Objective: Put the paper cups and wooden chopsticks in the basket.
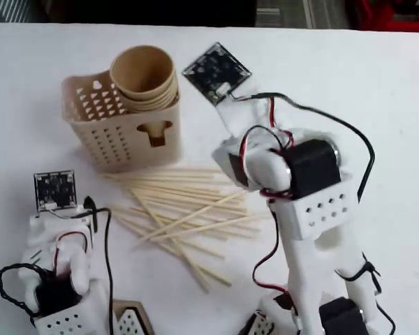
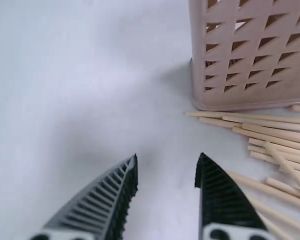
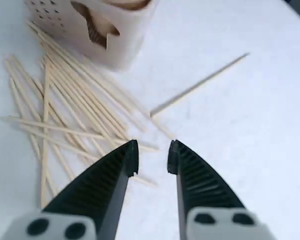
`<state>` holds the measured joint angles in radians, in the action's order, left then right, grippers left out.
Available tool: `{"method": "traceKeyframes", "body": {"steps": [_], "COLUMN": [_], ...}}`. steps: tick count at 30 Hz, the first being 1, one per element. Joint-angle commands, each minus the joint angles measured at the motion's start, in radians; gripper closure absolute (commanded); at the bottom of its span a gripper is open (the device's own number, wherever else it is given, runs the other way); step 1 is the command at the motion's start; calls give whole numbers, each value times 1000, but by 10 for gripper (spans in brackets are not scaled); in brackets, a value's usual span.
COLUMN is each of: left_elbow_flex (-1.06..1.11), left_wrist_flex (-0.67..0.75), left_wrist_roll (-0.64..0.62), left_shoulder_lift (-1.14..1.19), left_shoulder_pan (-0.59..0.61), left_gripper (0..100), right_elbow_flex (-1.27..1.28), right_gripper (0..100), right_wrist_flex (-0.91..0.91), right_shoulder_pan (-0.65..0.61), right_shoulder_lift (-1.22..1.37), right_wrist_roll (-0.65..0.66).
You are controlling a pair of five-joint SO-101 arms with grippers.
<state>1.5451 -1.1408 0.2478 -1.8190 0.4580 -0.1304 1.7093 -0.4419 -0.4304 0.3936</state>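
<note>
Paper cups (image 1: 144, 77) in basket (image 1: 119, 143); wooden chopsticks (image 1: 185, 213) piled at its 5 o'clock. Left gripper (image 2: 166, 172) jaws wide apart, right gripper (image 3: 152, 150) open somewhat less, both empty. Best to pinch a bundle mid-length, crosswise

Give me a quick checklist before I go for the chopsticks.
1. Paper cups in basket: ok, stacked inside.
2. Chopsticks in basket: not ok, piled on the table beside it.
3. Left gripper open and empty: ok.
4. Right gripper open and empty: ok.
5. Stray chopstick apart from the pile: not ok, probably needs its own pick.
</note>
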Motion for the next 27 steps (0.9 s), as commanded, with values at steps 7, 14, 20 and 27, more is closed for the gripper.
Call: {"method": "traceKeyframes", "body": {"steps": [7, 14, 20, 27], "left_elbow_flex": [-6, -6, -6, -6], "left_wrist_flex": [21, 21, 21, 21], "left_wrist_roll": [-9, -9, -9, -9], "left_shoulder_lift": [-8, -8, -8, -8], "left_shoulder_pan": [10, 8, 7, 5], "left_gripper": [801, 801, 801, 801], "right_elbow_flex": [473, 773, 931, 1000], "right_gripper": [879, 747, 747, 747], "right_wrist_flex": [-94, -300, -467, -604], "right_shoulder_pan": [19, -22, -156, -166], "right_shoulder_lift": [-176, -186, -186, -185], "right_wrist_roll": [276, 279, 333, 350]}}
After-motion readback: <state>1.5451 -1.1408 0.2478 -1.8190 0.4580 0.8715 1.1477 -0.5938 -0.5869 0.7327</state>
